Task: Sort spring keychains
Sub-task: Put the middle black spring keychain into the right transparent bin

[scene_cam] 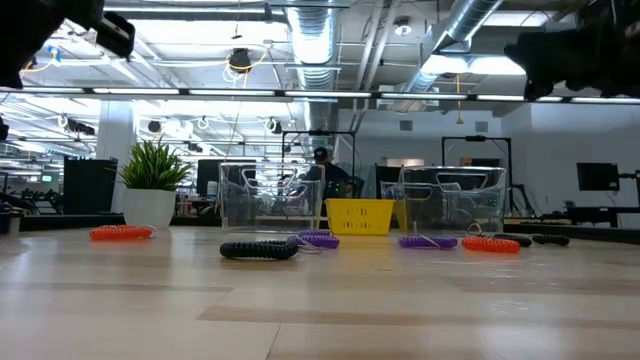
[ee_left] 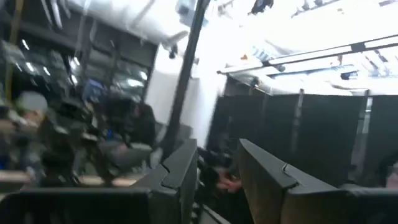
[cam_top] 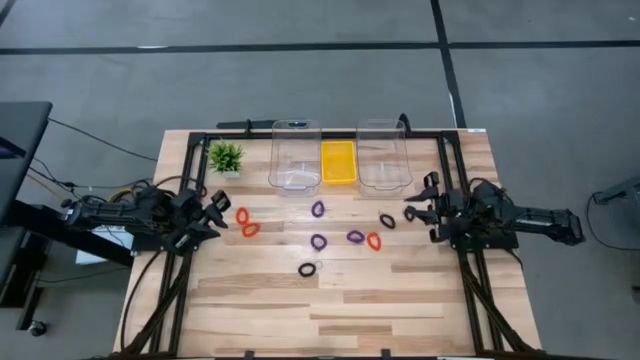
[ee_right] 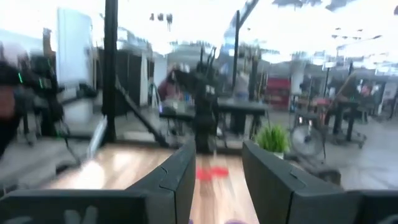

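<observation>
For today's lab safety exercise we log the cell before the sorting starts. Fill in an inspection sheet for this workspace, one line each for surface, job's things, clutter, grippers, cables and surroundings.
Surface: light wooden plank table, dark frame rails along its edges.
Job's things: nine small coiled spring keychains lie loose mid-table: three red-orange, three purple, three black. Two clear plastic bins and the small yellow tray between them stand at the far edge.
Clutter: small green potted plant.
Grippers: left gripper and right gripper open, raised at the table's sides, holding nothing.
Cables: dark cables on the floor at left.
Surroundings: grey floor; a person far behind.
</observation>
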Robot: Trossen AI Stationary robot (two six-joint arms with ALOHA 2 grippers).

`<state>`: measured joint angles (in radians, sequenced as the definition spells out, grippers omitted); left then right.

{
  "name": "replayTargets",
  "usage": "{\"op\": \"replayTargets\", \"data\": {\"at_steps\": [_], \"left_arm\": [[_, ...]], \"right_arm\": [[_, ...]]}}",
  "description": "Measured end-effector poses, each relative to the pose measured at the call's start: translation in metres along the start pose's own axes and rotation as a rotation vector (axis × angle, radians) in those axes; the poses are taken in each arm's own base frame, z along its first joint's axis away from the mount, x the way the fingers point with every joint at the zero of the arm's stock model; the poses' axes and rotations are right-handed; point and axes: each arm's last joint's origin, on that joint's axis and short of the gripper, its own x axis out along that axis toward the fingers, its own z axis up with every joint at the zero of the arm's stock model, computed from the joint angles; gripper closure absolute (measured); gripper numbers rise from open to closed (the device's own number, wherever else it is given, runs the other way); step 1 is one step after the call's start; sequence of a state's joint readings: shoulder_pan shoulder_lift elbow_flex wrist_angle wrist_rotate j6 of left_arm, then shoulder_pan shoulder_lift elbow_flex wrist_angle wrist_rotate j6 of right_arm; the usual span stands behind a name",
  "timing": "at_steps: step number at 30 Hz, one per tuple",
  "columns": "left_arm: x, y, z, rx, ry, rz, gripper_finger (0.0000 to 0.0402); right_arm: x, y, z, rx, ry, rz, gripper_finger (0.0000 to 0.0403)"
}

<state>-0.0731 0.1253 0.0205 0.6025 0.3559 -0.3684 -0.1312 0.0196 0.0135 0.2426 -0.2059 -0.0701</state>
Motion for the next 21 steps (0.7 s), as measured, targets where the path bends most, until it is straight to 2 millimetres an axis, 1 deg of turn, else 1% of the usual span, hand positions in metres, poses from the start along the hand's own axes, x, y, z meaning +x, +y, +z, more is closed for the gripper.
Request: {"op": "replayTargets", "data": {"at_steps": [6,11,13,16,19,21], "left_arm": [[0.000,0.001,0.004,0.274,-0.051,0.069,0.0289],[0.002,0.005,0.005,0.280,-0.048,0.187,0.0289],[0.008,0.008,0.008,0.271,0.005,0.215,0.0289],[0.022,0.015,0.009,0.237,0.143,0.258,0.0289],[0.039,0.025,0.003,0.197,0.288,0.298,0.0289],[0.049,0.032,-0.003,0.184,0.371,0.314,0.0289]], "right_arm": [[-0.001,0.001,0.012,0.049,-0.123,0.016,0.0280],[-0.001,0.004,0.016,0.123,-0.163,0.053,0.0280],[-0.001,0.006,0.017,0.144,-0.165,0.073,0.0280],[0.000,0.009,0.016,0.165,-0.161,0.105,0.0280],[0.003,0.010,0.016,0.202,-0.125,0.117,0.0280],[0.006,0.009,0.016,0.229,-0.067,0.082,0.0280]]}}
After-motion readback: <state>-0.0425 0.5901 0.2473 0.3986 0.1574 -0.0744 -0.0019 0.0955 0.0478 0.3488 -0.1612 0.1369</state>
